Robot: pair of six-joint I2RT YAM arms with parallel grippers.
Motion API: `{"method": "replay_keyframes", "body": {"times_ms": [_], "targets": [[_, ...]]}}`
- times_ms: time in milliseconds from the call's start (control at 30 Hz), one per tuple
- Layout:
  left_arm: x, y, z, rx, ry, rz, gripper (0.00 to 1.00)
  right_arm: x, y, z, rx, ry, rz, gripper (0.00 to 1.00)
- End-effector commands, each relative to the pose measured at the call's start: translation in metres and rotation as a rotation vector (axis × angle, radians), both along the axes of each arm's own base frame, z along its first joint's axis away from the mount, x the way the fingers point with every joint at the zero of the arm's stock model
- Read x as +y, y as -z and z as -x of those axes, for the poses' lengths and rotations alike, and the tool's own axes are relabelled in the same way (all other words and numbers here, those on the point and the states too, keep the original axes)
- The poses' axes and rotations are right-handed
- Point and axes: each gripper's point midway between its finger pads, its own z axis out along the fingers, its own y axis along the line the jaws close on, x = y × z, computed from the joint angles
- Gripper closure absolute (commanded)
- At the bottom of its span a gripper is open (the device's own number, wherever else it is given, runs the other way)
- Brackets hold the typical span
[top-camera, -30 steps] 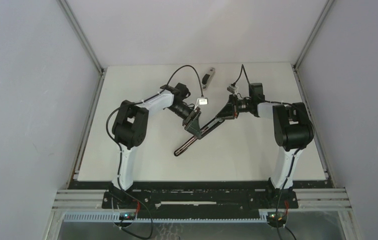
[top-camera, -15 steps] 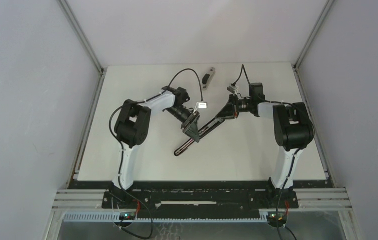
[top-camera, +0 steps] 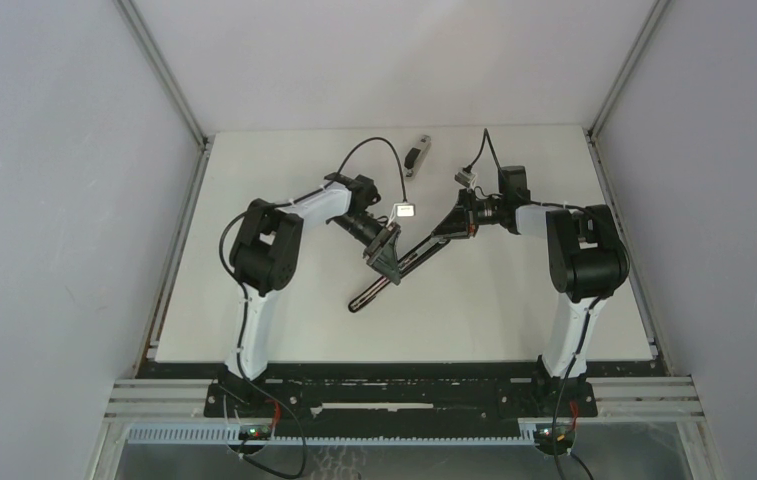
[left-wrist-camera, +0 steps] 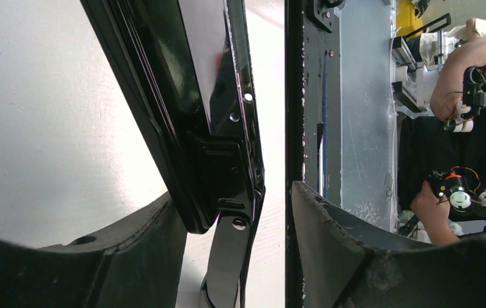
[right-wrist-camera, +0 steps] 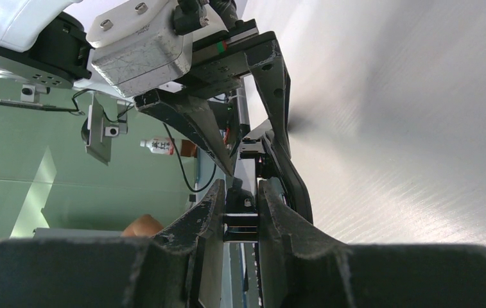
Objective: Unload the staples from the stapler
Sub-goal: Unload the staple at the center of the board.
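The long black stapler (top-camera: 369,292) lies aslant over the middle of the table (top-camera: 514,320), spanned by both arms. The right gripper (right-wrist-camera: 240,218) is clamped on the stapler's far end. The left gripper (left-wrist-camera: 234,192) stands half-wide around its body, one finger touching and the other apart. No staples show anywhere (the stapler is swung open), but the unloading looks barely begun: emptying remains.
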Motion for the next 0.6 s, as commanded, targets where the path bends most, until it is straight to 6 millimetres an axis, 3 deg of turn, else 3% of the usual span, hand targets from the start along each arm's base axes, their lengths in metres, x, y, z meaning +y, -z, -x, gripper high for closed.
{"method": "replay_keyframes", "body": {"times_ms": [0, 333, 467, 567], "targets": [[-0.0127, -0.0191, -0.0066, -0.032, 0.004, 0.066, 0.38, 0.0007, -0.0329, 0.0049, -0.085, -0.050, -0.049, 0.95], [-0.0149, -0.0204, -0.0080, -0.031, -0.001, 0.065, 0.50, 0.0013, -0.0334, 0.0054, -0.086, -0.052, -0.050, 0.95], [-0.0172, -0.0216, -0.0099, -0.024, -0.012, 0.065, 0.62, 0.0012, -0.0326, 0.0052, -0.088, -0.051, -0.049, 0.94], [-0.0173, -0.0220, -0.0109, -0.026, -0.017, 0.059, 0.68, 0.0007, -0.0327, 0.0052, -0.089, -0.052, -0.050, 0.86]]}}
